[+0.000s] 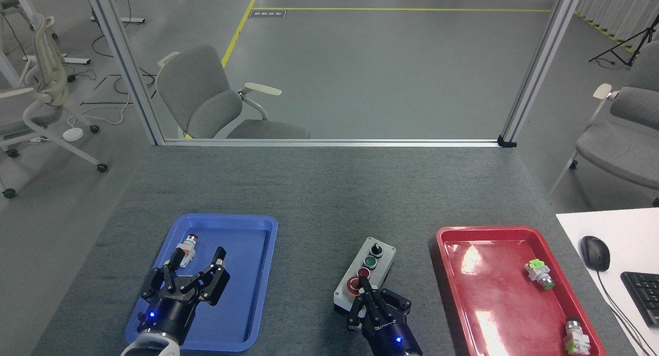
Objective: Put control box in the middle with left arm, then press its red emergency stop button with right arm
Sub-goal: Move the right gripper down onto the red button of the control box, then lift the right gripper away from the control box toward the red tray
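Head view: R gripper (363, 282) on red e-stop (353, 286).

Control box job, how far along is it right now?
Done: the control box sits on bare felt between the blue tray and red tray. In hand: the right gripper, fingers together, is on the red emergency stop button. Left: confirming the press; the left gripper hangs open.

Control box (364, 276) lies on the grey table (319, 191) between blue tray (257, 315) and red tray (494, 304). Right tool (363, 281), fingers together, tip on the red emergency stop button (354, 285). Left tool (194, 263), fingers spread, hangs over the blue tray, near a small orange-bodied push-button part (186, 247).
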Tool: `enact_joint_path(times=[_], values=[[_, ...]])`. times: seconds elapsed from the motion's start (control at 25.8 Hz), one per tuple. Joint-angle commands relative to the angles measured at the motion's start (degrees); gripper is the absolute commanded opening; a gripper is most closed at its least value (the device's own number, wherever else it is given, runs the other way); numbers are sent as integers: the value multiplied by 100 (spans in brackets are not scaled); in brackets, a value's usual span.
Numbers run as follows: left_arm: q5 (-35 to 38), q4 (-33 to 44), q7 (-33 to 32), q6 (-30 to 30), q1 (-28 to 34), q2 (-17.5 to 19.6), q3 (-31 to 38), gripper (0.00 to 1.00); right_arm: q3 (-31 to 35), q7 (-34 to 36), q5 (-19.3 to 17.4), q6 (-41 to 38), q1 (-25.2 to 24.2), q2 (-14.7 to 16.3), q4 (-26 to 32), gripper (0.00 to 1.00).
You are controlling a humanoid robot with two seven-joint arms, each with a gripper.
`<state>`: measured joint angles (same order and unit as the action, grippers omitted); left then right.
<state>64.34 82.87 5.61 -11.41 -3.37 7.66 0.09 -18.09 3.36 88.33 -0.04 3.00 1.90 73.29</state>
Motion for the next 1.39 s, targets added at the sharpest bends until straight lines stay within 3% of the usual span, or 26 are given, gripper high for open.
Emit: enact_joint_path(times=[0.0, 0.19, 0.46, 0.54, 0.7, 0.81, 0.85, 1.08, 1.35], values=[[0, 1, -25, -1, -15, -10, 0, 99, -45, -72, 0, -13, -10, 3, -43, 0], [0, 71, -25, -1, -24, -1, 0, 99, -54, -10, -35, 4, -10, -6, 89, 0], [0, 309, -43, 8, 20, -19, -9, 99, 60, 368, -307, 22, -10, 20, 959, 2], [8, 282, -34, 8, 20, -19, -27, 99, 113, 350, -360, 40, -10, 47, 985, 17], [70, 186, -34, 25, 29, -19, -62, 99, 578, 376, -466, 57, -133, 143, 985, 69], [123, 45, -34, 271, 29, -54, -70, 99, 939, 385, -554, 48, -221, 442, 985, 94], [158, 27, -34, 386, 29, -45, -88, 99, 1053, 385, -554, 22, -238, 513, 985, 97], [843, 98, -34, 535, 11, -36, -123, 99, 1440, 385, -545, 48, -388, 618, 985, 98], [773, 159, -43, 526, 29, -45, -88, 99, 1703, 385, -554, 84, -599, 653, 986, 98]])
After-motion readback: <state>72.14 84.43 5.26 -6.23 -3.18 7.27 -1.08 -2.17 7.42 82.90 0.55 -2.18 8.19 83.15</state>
